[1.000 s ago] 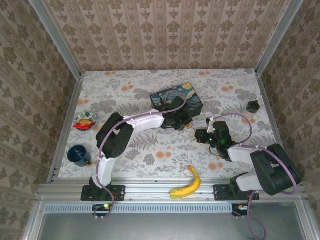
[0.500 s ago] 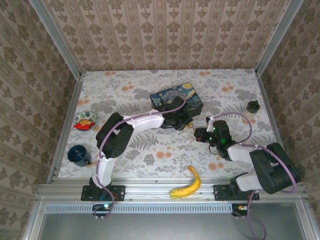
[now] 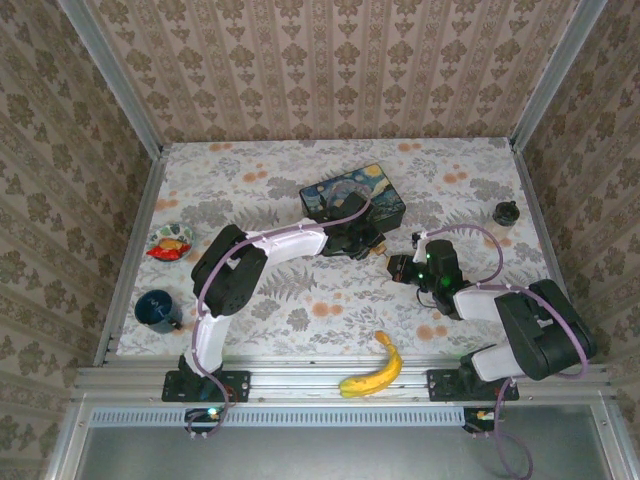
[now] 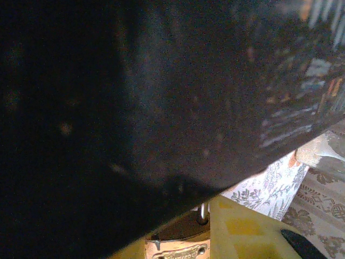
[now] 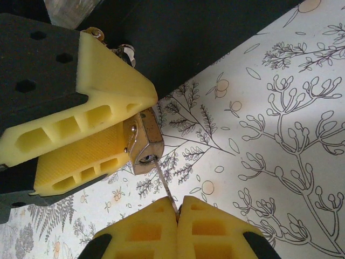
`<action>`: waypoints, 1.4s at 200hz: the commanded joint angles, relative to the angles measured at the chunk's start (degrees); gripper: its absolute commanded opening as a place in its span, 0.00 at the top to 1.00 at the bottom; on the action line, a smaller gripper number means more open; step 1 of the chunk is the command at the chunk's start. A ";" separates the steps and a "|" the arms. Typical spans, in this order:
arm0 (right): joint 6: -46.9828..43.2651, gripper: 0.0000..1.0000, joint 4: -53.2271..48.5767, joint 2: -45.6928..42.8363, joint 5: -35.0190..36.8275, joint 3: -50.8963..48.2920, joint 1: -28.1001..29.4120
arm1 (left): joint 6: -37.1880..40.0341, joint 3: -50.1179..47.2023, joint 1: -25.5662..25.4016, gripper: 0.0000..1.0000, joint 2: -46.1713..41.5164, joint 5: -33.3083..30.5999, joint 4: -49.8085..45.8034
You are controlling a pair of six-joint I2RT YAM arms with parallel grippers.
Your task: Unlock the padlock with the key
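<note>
The padlock point(image 5: 144, 145) sits clamped between the yellow pads of the left gripper point(image 5: 135, 121), just above the floral counter point(image 3: 300, 300) and close against the dark side of the painted tin point(image 3: 352, 195). Its keyhole point(image 5: 146, 158) faces the right gripper point(image 5: 178, 208). That gripper's fingers are pressed together on the key point(image 5: 166, 186), of which only a thin strip of blade shows between the pads and the lock. The blade tip meets the keyhole. How deep it has gone is hard to judge from the right wrist view, though it looks only partly in.

The main risk is turning too soon. If the blade is not fully seated, a twist would probably bend it or make it slip between the soft pads instead of working the lock. The left gripper holds the lock by a narrow part of its body, so a sideways push from the key could swivel or dislodge it. In the left wrist view the shackle point(image 4: 203, 213) sits right beside the tin, so it may not have room to spring open.
</note>
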 commanded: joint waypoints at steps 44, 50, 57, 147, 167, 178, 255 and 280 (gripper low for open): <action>0.86 1.00 2.67 -1.08 -0.32 0.35 -0.50 | -2.26 -0.53 -0.13 1.00 -0.98 2.49 2.06; 0.86 1.00 2.58 -1.12 -0.33 0.22 -0.58 | -2.29 -0.61 -0.17 1.00 -0.95 2.49 2.15; 0.86 1.00 2.49 -1.14 -0.22 0.18 -0.58 | -2.38 -0.62 -0.09 1.00 -1.00 2.49 2.29; 0.75 1.00 1.03 -3.54 0.04 0.04 -0.94 | -2.69 -0.99 -0.08 1.00 -0.97 2.58 3.30; 1.36 1.00 1.41 -2.52 0.41 0.22 -0.89 | -2.64 -0.88 -0.14 1.00 -0.95 2.74 3.30; 1.94 1.00 1.97 -1.89 0.66 0.37 -0.93 | -2.69 -0.80 -0.21 1.00 -0.91 2.75 3.30; 3.91 1.00 5.05 1.94 0.70 1.53 -1.00 | -2.92 -0.88 -0.28 1.00 -0.77 3.10 3.89; 5.27 1.00 6.15 1.97 -0.04 1.92 -1.02 | -3.04 -1.06 -0.30 1.00 -0.70 3.45 4.35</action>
